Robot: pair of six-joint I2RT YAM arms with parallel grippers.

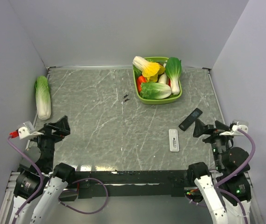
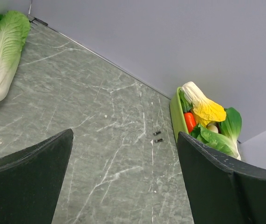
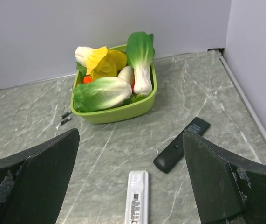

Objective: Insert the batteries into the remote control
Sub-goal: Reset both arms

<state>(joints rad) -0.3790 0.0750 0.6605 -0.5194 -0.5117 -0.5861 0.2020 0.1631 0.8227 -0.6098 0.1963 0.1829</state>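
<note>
Remote control (image 3: 181, 144): slim, black, flat. Left end effector (image 2: 124, 134), right end effector (image 3: 131, 134): wide open, empty.

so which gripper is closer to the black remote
Right. The right gripper sits close to the black remote, just off its near right side. The left gripper is far across the table, by its left edge.

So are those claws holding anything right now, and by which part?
Nothing is held: the left gripper and the right gripper both stand open and empty.
</note>
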